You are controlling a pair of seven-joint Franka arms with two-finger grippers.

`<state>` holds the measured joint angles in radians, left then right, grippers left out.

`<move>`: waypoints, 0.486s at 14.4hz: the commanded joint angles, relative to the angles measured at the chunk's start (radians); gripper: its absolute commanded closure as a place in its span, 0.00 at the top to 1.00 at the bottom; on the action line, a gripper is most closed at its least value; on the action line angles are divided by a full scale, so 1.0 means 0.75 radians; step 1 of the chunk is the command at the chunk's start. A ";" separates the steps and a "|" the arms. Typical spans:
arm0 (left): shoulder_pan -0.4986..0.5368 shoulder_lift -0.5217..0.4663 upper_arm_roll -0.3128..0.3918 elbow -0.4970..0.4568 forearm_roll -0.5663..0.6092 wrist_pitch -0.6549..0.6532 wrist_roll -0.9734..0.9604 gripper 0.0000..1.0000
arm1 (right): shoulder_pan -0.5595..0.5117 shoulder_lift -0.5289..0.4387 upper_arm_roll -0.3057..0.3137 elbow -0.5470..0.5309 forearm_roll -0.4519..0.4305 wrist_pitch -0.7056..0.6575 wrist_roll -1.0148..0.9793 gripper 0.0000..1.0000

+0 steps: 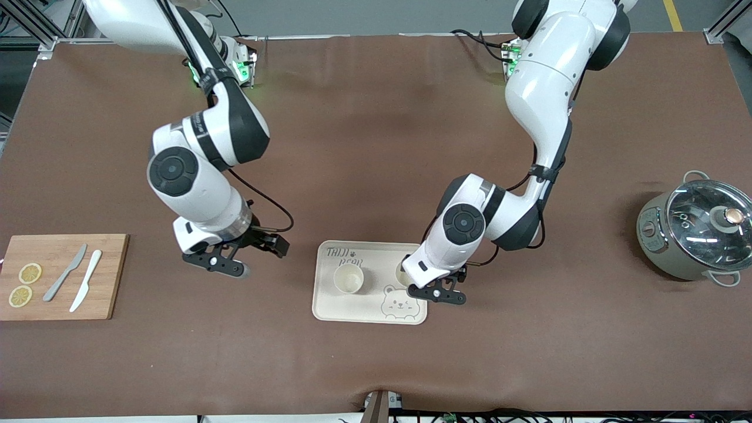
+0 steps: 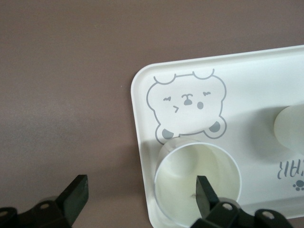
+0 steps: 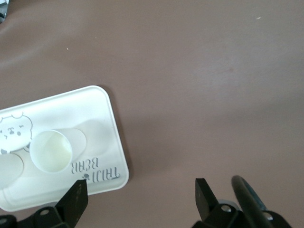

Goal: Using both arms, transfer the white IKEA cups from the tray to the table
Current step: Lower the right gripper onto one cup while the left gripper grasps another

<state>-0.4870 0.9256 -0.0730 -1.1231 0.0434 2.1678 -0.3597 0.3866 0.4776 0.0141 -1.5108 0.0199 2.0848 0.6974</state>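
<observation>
The left claw (image 2: 140, 194) is spread over the tray (image 1: 329, 305), one finger inside the cup (image 2: 197, 183) at the tray's edge and the other outside over the desk (image 1: 376, 117); before closing, it is best lowered so the wall is pinched squarely. The right claw (image 3: 137, 197), spread and empty, hangs over bare desk beside the tray, so it should be brought over the other cup (image 1: 348, 278).

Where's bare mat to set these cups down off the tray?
Bare mat lies between the tray and the cutting board, under the right tool, and between tray and pot. Crowded: the tray itself, with both cups and the left tool.
</observation>
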 commanded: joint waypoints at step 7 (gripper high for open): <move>-0.013 0.073 0.020 0.035 0.022 0.100 -0.032 1.00 | 0.092 0.218 -0.017 0.137 -0.014 0.184 0.172 1.00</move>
<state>-0.4870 0.9612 -0.0703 -1.1231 0.0434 2.2299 -0.3598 0.4341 0.5859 0.0133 -1.4847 0.0192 2.2280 0.7975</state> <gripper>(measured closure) 0.000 0.000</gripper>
